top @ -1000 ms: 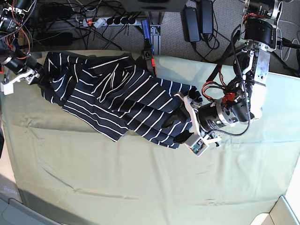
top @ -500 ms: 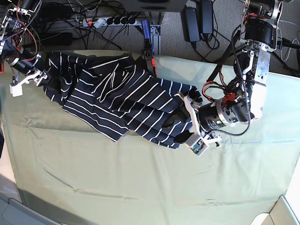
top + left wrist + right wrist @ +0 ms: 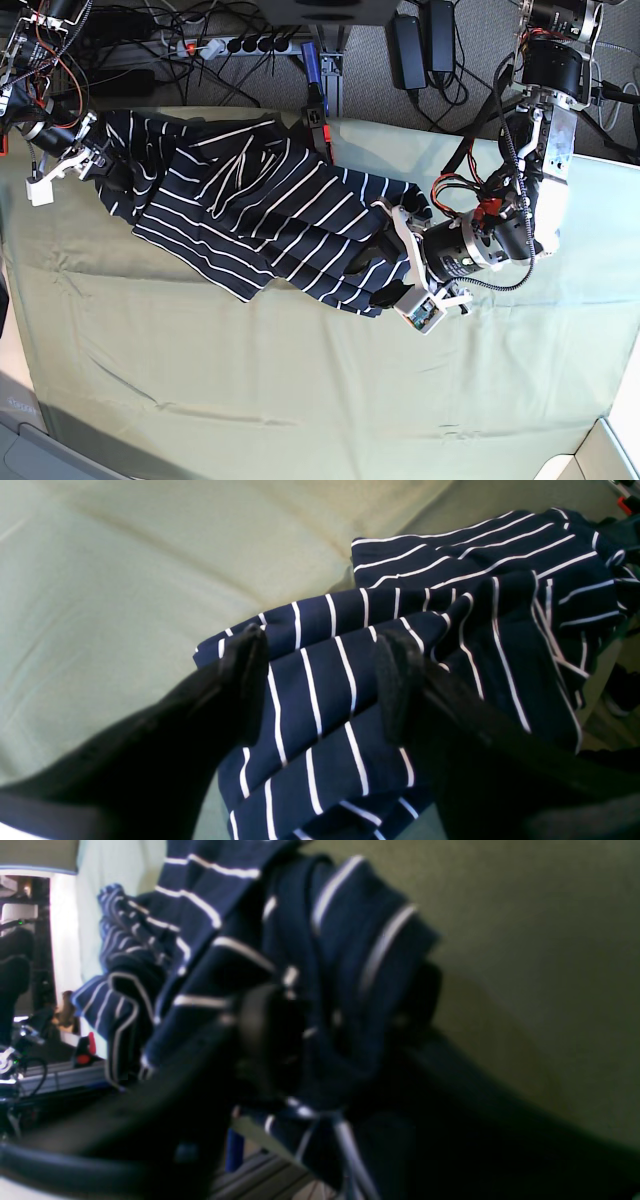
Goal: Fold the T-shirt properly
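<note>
Between the spread fingers of my left pincer (image 3: 320, 680) lies a flat run of the T-shirt (image 3: 250, 215), and I judge I have not yet closed on it. My right pincer (image 3: 340, 1025), at the far left corner of the bench (image 3: 300, 400), is pinching a thick wad of the striped cloth, though the wrist view is blurred.

The risk on my left side: several layers are stacked under the fingers, so closing here may catch only the top one, or too many, and the hem would lift uneven. On my right side, the bunched grip could slip or drag a sleeve along, and any pull would twist the shirt further, since it lies crumpled and diagonal, from the far left corner toward the middle right.

The cloth (image 3: 200, 380) covering the bench is loose and creased; a low pincer could snag it and shift it under the shirt. Part of the shirt hangs at the far edge, near a power strip (image 3: 230, 45) and cables (image 3: 420, 40) on the floor beyond.
</note>
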Robot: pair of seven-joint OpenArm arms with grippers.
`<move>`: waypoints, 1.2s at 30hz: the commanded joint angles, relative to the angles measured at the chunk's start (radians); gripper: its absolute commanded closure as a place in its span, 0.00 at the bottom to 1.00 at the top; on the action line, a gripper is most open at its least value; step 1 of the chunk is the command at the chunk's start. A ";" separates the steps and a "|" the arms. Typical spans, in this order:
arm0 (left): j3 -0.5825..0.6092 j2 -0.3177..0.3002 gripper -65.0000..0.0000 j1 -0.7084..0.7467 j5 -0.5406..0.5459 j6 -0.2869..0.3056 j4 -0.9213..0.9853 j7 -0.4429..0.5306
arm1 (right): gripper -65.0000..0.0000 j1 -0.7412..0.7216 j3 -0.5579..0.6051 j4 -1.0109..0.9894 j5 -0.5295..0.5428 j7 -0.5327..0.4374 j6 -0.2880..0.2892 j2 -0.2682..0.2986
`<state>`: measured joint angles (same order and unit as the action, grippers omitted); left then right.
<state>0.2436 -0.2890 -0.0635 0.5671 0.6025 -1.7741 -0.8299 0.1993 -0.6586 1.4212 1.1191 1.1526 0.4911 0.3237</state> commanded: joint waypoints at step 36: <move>-0.001 0.060 0.43 0.077 -0.026 -0.008 0.154 -0.005 | 1.00 -0.243 0.071 0.133 -0.109 -0.075 0.067 0.244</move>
<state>0.2474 -0.2268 0.0303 0.5297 0.6018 -1.6051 -0.8589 -0.0299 -0.5812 1.5391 0.9836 1.0966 0.4911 0.5472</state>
